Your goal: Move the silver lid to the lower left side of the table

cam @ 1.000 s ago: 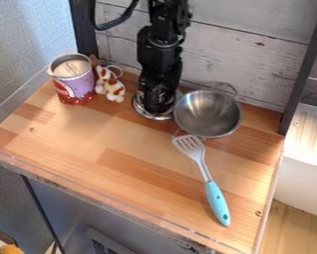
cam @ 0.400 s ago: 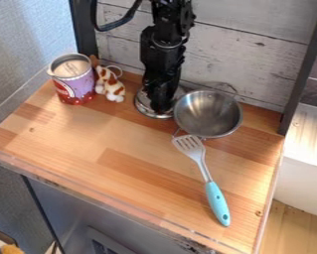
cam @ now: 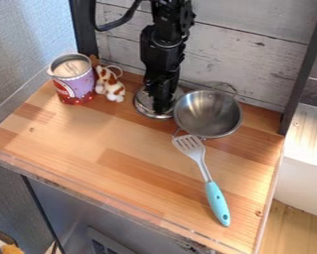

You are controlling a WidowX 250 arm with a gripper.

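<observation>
The silver lid (cam: 144, 105) is on the wooden table (cam: 88, 144), right under the fingers of the black gripper (cam: 162, 106). The lid is round and shiny. Its edge peeks out to the left of the fingers and a bit in front of them. The dark gripper hides the middle of the lid. I cannot tell if the fingers are spread out, pressed together or pinching something. I cannot tell if they touch the lid either.

Just to the right of the fingers is a round metal bowl (cam: 208, 116). It is open at the top, so you can see inside. It has a thin wire loop at the back.

In front of the fingers and to the right, a spatula (cam: 216, 201) lies flat. Its head with the slots is near the bowl, and its blue handle points away from the fingers.

To the left of the fingers is a little white and brown stuffed toy (cam: 112, 89). Farther left is a purple and red can (cam: 74, 85), standing up, just beside the toy. Behind the fingers is a wall of pale boards (cam: 244, 59).
</observation>
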